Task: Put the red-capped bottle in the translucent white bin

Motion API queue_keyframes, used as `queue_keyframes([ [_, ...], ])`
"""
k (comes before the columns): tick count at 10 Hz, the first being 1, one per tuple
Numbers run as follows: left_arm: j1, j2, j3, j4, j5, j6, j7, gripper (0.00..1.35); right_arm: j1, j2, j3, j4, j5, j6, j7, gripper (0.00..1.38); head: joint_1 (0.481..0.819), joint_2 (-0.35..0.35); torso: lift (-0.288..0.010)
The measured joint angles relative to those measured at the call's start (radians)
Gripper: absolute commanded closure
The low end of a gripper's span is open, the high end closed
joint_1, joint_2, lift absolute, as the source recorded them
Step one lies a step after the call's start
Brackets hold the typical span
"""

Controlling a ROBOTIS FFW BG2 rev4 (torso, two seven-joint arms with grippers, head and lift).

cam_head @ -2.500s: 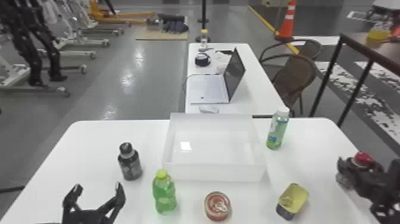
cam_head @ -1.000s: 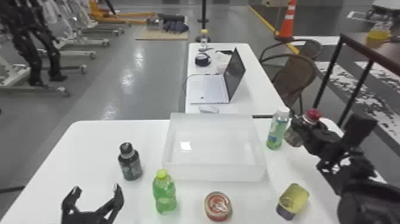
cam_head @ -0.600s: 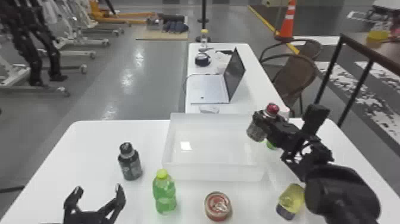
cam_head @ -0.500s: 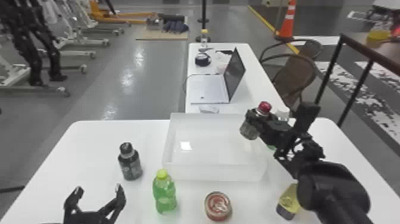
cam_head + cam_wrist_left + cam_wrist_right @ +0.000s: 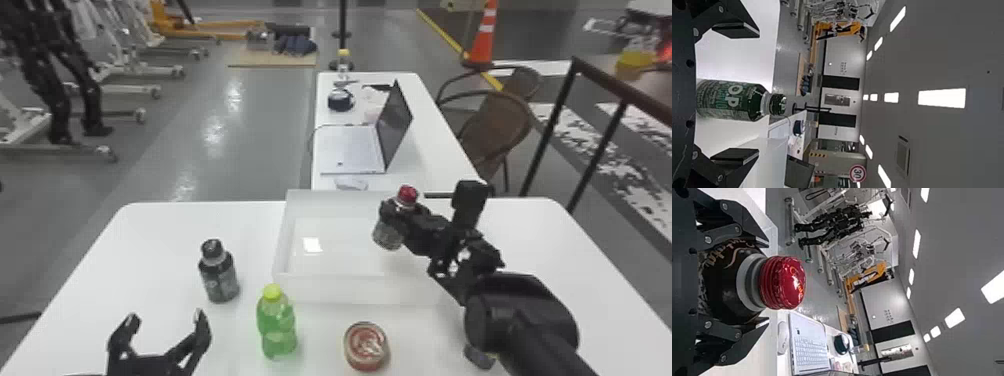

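While head view shows the bin (image 5: 350,290), right wrist view shows cap (image 5: 783,282) lettering.

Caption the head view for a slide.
A black right gripper holds a dark red-capped bottle over a rectangular translucent white bin.

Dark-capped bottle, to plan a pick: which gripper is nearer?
Left: the left gripper is in front of the dark-capped bottle, slightly left; the right gripper is well right, above the bin.
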Motion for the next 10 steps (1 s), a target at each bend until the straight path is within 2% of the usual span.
queue_keyframes([
  [4,0.001,0.000,-0.002,0.000,0.006,-0.001,0.000,0.23,0.007,-0.001,0.005,-0.008,0.087,-0.005,-0.028,0.78,0.549,0.000,-0.100],
  [6,0.002,0.000,-0.002,0.000,0.009,-0.002,0.000,0.23,0.017,-0.003,0.005,-0.024,0.096,-0.011,-0.045,0.20,0.549,0.000,-0.100],
  [7,0.003,0.000,-0.002,0.000,0.010,-0.002,0.000,0.23,0.020,-0.003,0.005,-0.026,0.092,-0.012,-0.047,0.09,0.549,0.000,-0.100],
  [10,0.003,0.000,-0.002,0.000,0.010,-0.004,0.000,0.23,0.021,-0.004,0.004,-0.015,0.074,-0.019,-0.048,0.12,0.549,0.000,-0.100],
])
